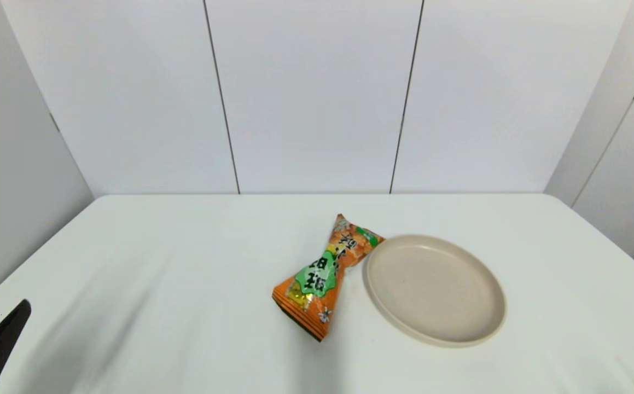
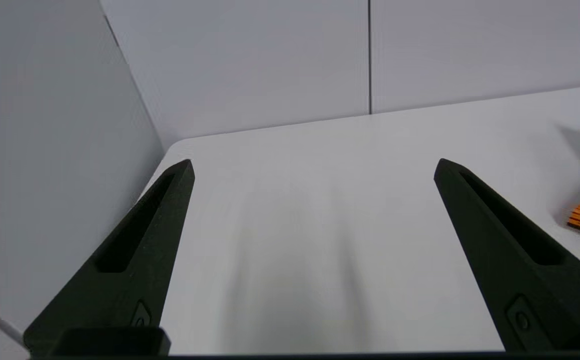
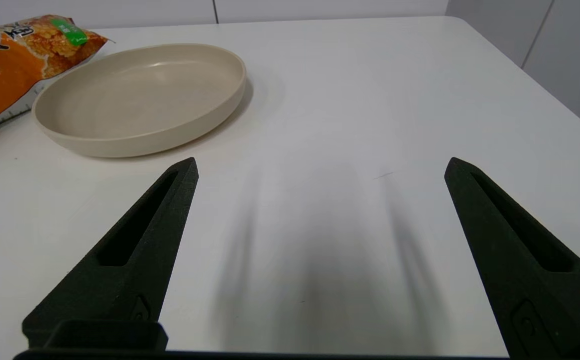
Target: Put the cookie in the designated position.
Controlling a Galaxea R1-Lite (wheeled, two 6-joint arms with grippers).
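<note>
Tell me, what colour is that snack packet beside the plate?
The cookie packet is orange with a green patch bearing black characters, clearest in the head view.

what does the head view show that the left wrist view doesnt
Only the head view shows the beige plate and the whole cookie lying on the table beside it, nearly touching its rim. Only the left wrist view shows the left gripper spread open over bare table, holding nothing. Both share the white table and the cookie, though the wrist view catches just one orange corner of it. The right gripper appears in neither.
</note>
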